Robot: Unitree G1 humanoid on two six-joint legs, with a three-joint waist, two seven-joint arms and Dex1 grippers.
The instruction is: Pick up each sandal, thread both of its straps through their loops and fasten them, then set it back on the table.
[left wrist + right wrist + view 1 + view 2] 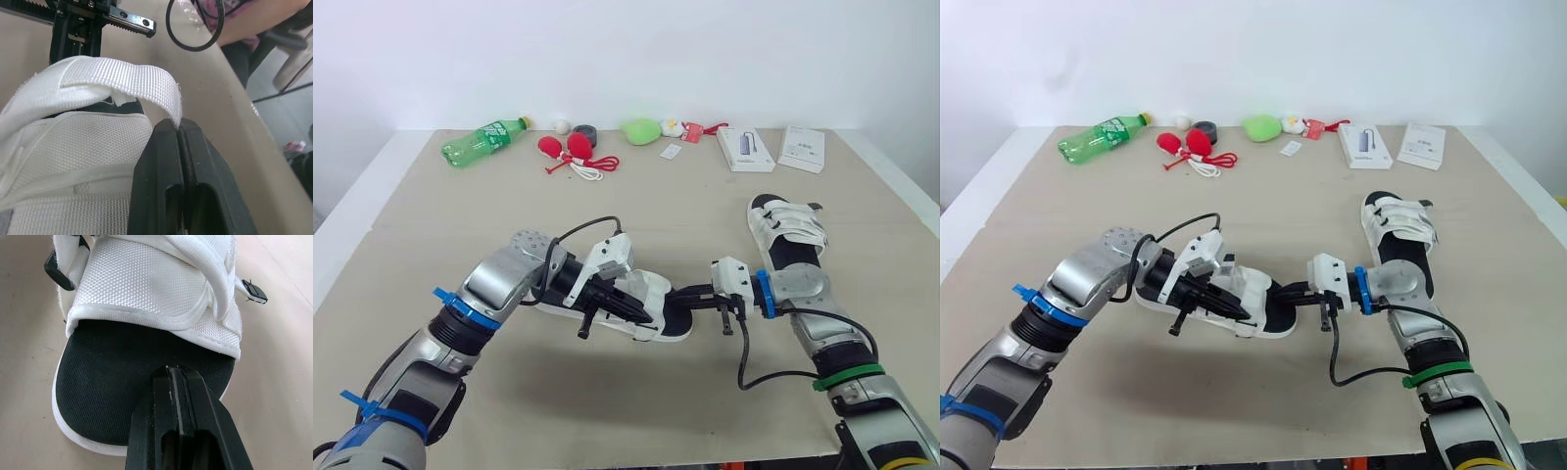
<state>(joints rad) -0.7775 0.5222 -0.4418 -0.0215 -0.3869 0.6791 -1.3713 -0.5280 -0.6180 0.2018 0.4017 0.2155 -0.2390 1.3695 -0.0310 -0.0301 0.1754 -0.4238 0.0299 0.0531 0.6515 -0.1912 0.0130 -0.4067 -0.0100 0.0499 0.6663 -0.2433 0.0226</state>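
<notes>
Table [431,215]: one white sandal [651,289] lies near the front edge, centre. A second sandal [788,230] lies near the right edge. A green plastic bottle [484,142] lies on its side at the far left, contents indiscernible. Two white boxes [745,149] at the far right are closed.

Left gripper [176,129]: fingers clamped on the near sandal's strap [122,81]. Right gripper [171,369]: fingers together at the black footbed [112,377]; contact undetermined. The sandal's heel is partly hidden behind the left arm.

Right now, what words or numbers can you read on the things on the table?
Green bottle label: white lettering, too small to read.
White box with a grey gadget pictured: print too small to read.
Second white box: print too small to read.
Small white card: blurred.
No text is readable.
</notes>
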